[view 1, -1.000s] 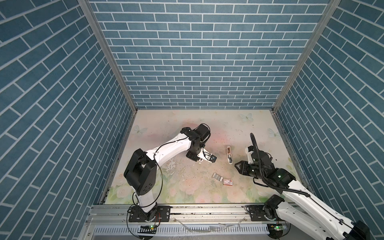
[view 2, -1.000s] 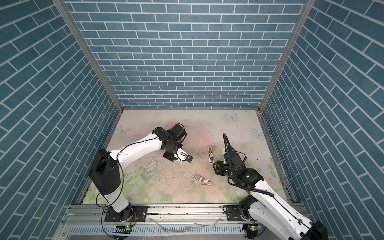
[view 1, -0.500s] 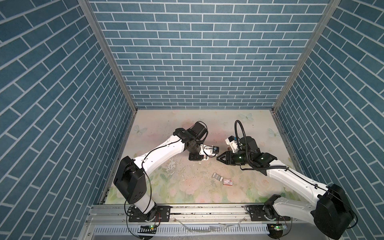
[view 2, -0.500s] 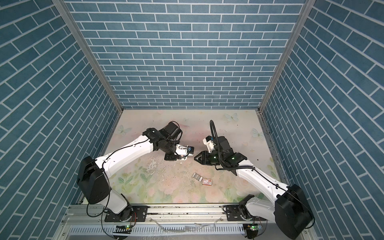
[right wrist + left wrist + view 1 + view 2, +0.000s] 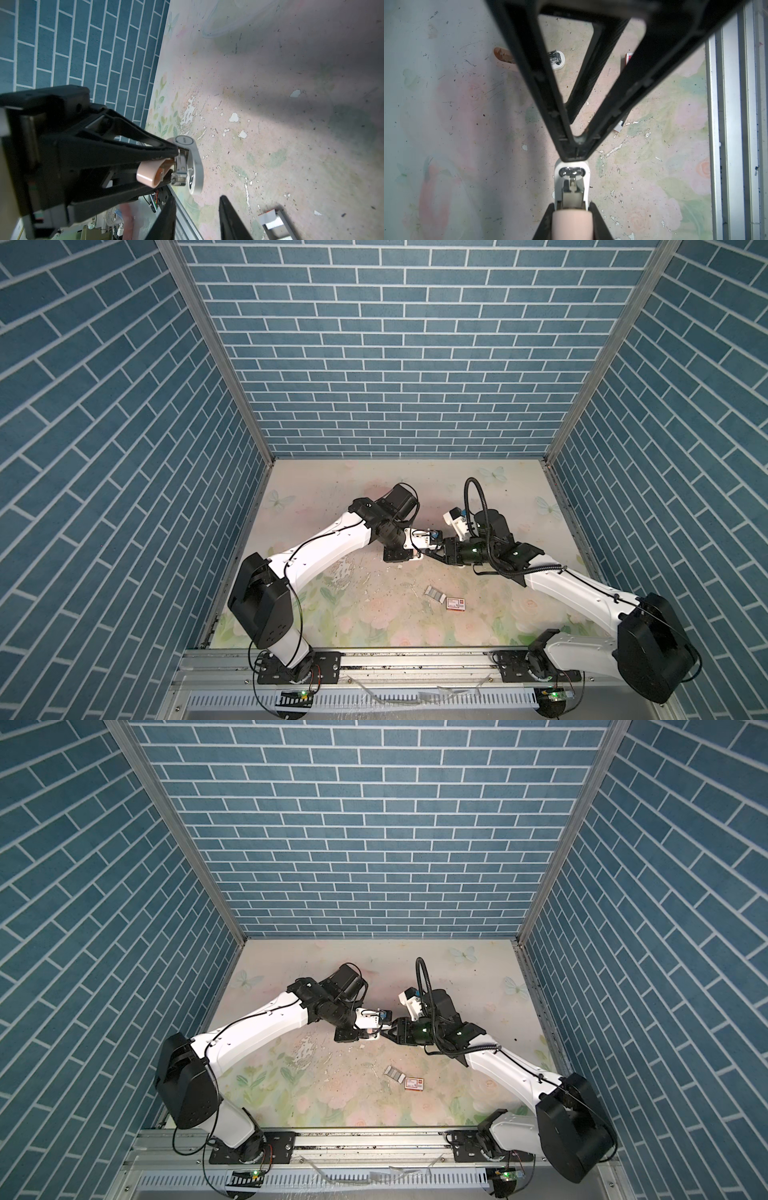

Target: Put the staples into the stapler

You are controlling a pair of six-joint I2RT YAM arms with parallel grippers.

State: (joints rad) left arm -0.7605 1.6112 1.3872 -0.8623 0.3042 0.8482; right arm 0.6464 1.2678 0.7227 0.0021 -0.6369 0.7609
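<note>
Stapler (image 5: 416,555) and both arms meet above the middle of the bench (image 5: 357,626) in both top views. The left jaws are clamped on it and the right jaws come nose to nose with them, the contact too small to read. The staples (image 5: 434,594) lie as a grey strip on the bench nearer the front rail (image 5: 415,662), just beside the red-and-white box (image 5: 456,604) and well apart from either arm.

The left wrist view shows the left jaws closed on the pink body, with the white base and metal channel sticking out past them. A right finger (image 5: 623,93) ends right at the base's tip; touching or just short, I cannot say. It hides most of a second pink-and-white object (image 5: 558,62) lying on the bench.

The right wrist view shows the right jaws narrowly apart with nothing between them, tips near the end of the white base.

I judge the stapler is being opened or steadied, the staples not yet picked up. Done well, the left grip holds the pink body firm. The right jaws then take only the base's end and ease it away, leaving the channel clear for the strip. Whether the channel already holds staples is hidden.
</note>
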